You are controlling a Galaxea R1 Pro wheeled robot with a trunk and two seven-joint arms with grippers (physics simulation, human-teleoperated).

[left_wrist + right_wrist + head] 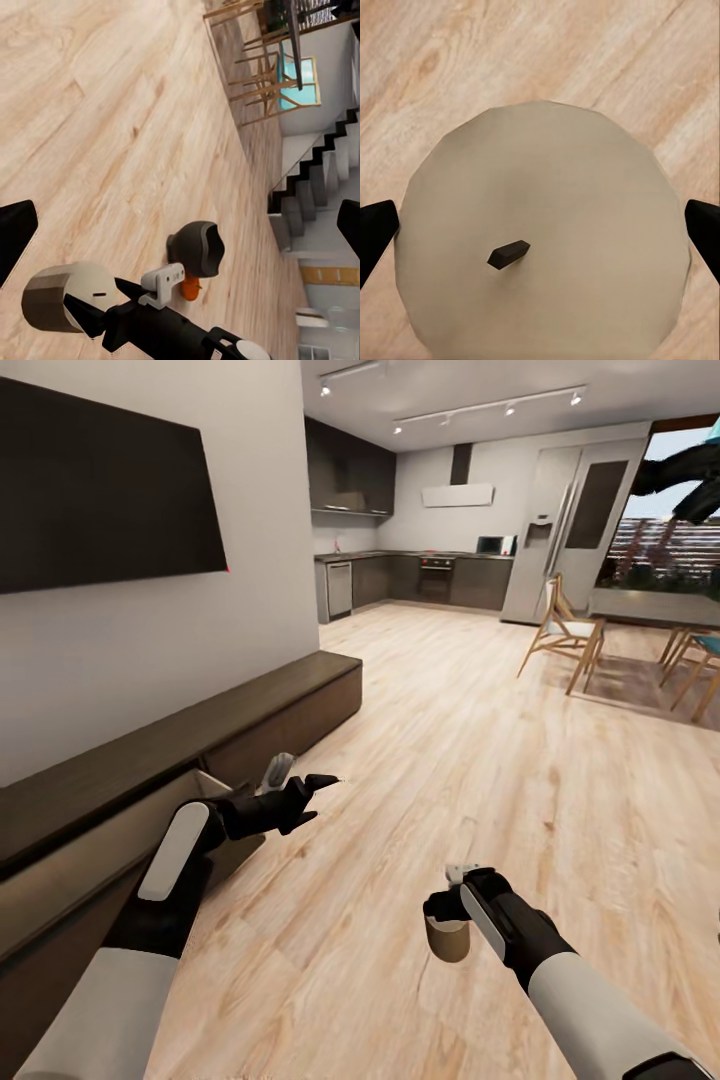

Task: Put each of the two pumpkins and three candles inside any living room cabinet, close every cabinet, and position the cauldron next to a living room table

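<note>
My right gripper point(447, 916) points down over the wood floor and is shut on a stubby beige candle point(447, 939). In the right wrist view the candle's top point(547, 232) with its dark wick sits between the black fingertips point(375, 238). My left gripper point(318, 786) is open with nothing in it, beside the pulled-out drawer point(208, 785) of the long dark cabinet point(250, 705). The left wrist view shows the black cauldron point(196, 249) on the floor with an orange pumpkin point(191, 289) just behind it, and the held candle point(56, 296).
A dark TV point(100, 490) hangs above the cabinet. Wooden chairs point(565, 635) stand at the right, and the kitchen point(420, 575) and fridge point(570, 530) lie at the back. Stairs point(315, 195) rise beyond the cauldron. Open wood floor point(430, 760) stretches ahead.
</note>
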